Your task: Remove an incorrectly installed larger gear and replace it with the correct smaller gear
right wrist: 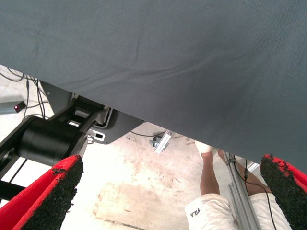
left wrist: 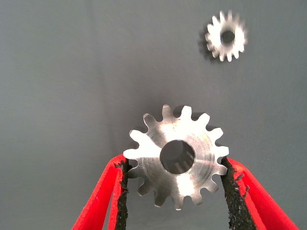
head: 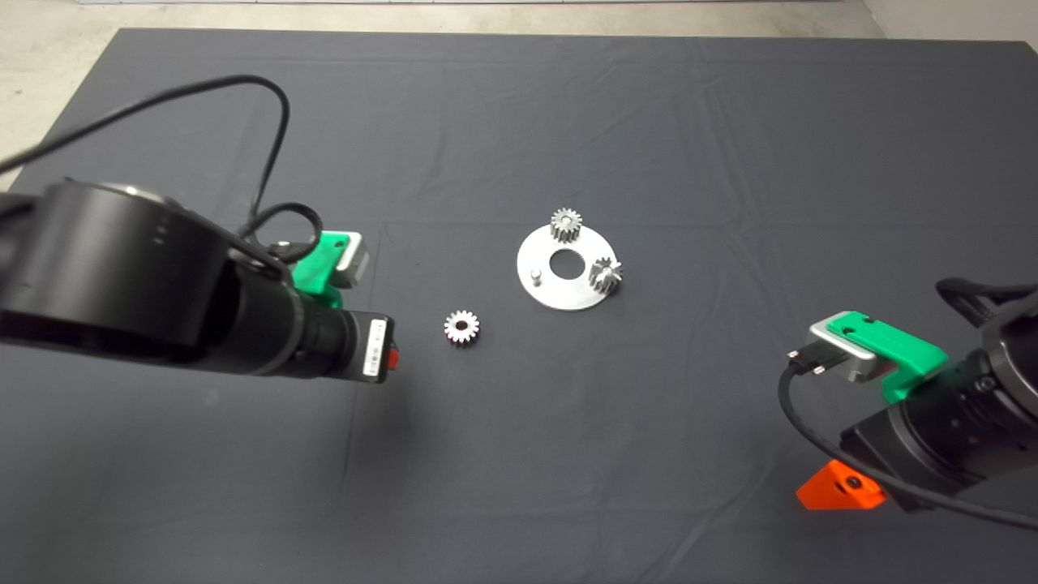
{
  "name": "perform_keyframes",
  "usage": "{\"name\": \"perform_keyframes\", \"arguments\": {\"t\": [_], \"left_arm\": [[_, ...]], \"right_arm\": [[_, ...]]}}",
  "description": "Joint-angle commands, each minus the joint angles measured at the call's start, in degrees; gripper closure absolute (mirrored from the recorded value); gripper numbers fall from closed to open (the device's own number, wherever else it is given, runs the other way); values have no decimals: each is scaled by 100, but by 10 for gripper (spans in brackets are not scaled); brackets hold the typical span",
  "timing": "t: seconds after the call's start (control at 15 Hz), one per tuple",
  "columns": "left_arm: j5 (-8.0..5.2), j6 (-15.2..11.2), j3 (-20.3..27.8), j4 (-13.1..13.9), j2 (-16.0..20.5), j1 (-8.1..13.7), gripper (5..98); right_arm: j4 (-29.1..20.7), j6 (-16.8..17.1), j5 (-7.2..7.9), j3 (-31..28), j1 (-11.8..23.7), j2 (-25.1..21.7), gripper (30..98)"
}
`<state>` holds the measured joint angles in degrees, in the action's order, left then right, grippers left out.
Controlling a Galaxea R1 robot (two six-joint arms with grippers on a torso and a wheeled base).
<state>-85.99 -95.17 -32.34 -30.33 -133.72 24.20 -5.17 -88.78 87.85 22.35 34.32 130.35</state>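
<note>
Apparently the removal is done: the left gripper [left wrist: 175, 167] hovers above the surface, left of the plate [head: 568, 296], its fingers [left wrist: 120, 191] closed on the rim of what I judge to be the larger gear [left wrist: 199, 165] (teeth long). The smaller gear [head: 462, 327] lies flat between gripper and plate. Next I'd set this one down aside, then take the small one to the empty peg [head: 535, 274]. The right gripper [right wrist: 172, 191] waits near right, fingers wide apart.

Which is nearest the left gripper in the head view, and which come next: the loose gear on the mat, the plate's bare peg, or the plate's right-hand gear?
1. the smaller gear, loose on the mat, just beside the left gripper.
2. the bare peg, on the plate, left side.
3. the right-hand gear, on the plate's right edge.
</note>
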Motion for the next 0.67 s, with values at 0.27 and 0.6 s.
{"name": "perform_keyframes", "arguments": {"t": [0.27,0.6], "left_arm": [[-23,-125,-44,-966,-107,-337,630],[-104,-441,-131,-1276,-136,-530,632]], "right_arm": [[25,1,716,-30,137,-14,309],[25,1,716,-30,137,-14,309]]}}
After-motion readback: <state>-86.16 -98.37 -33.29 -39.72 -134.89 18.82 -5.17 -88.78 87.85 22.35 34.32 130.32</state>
